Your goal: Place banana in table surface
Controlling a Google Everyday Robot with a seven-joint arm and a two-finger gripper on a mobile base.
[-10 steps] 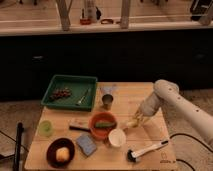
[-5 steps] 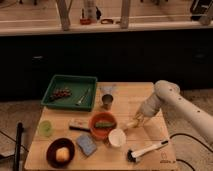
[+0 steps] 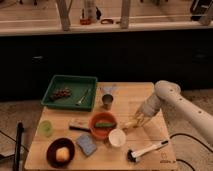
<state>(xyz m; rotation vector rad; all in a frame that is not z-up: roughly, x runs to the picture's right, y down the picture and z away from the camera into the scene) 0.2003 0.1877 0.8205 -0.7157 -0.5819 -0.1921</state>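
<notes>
Where gripper (image 3: 138,119) meets banana (image 3: 131,123), blurred.

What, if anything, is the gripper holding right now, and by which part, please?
The gripper, low over the right side of the table, is at the banana; whether it holds it, and by which part, cannot be told.

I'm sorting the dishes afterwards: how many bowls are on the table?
2. An orange bowl sits mid-table, holding something green. A dark bowl sits at the front left corner, holding a yellowish fruit. The gripper is right of the orange bowl, at the banana. None look hidden.
</notes>
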